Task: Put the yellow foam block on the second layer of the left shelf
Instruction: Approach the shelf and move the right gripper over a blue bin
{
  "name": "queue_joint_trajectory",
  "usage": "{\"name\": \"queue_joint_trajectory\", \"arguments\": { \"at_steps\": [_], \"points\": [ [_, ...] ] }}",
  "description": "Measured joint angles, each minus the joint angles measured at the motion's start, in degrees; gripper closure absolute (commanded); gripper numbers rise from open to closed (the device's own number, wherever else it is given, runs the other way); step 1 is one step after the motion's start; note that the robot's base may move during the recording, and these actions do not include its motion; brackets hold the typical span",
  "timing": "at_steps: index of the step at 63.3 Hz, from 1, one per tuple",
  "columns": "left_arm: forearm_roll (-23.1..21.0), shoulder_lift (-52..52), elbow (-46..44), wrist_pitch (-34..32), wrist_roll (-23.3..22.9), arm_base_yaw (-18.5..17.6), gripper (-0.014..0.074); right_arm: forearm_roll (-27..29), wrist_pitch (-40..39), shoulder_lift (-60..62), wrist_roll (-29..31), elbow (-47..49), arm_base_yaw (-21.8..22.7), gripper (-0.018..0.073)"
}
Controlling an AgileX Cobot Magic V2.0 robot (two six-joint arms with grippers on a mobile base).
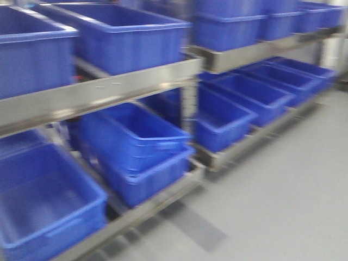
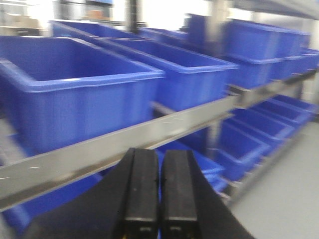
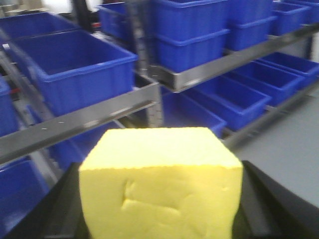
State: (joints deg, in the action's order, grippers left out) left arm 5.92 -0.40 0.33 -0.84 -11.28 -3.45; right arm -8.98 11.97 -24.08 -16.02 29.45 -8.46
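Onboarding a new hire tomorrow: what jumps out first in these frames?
The yellow foam block fills the right wrist view, close to the lens. Rows of blue bins on steel shelves crowd every view. The left tool is shut and empty, low in its view.

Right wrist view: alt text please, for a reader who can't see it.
A yellow foam block fills the lower foreground, clamped in the right gripper, whose dark fingers show at either side. Behind it, slightly blurred, metal shelves hold rows of open blue bins on two layers, with grey floor at right.
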Motion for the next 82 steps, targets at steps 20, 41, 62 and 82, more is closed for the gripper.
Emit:
{"name": "queue_joint_trajectory", "arguments": {
  "at_steps": [20,41,62,82],
  "points": [
    [0.0,0.0,0.0,0.0,0.0,0.0,0.046,0.0,0.0,0.0,0.0,0.0,0.0,0.0219],
    [0.0,0.0,0.0,0.0,0.0,0.0,0.046,0.0,0.0,0.0,0.0,0.0,0.0,0.0219],
    [0.0,0.0,0.0,0.0,0.0,0.0,0.046,0.0,0.0,0.0,0.0,0.0,0.0,0.0219],
    [0.0,0.0,0.0,0.0,0.0,0.0,0.046,0.0,0.0,0.0,0.0,0.0,0.0,0.0219]
  ]
}}
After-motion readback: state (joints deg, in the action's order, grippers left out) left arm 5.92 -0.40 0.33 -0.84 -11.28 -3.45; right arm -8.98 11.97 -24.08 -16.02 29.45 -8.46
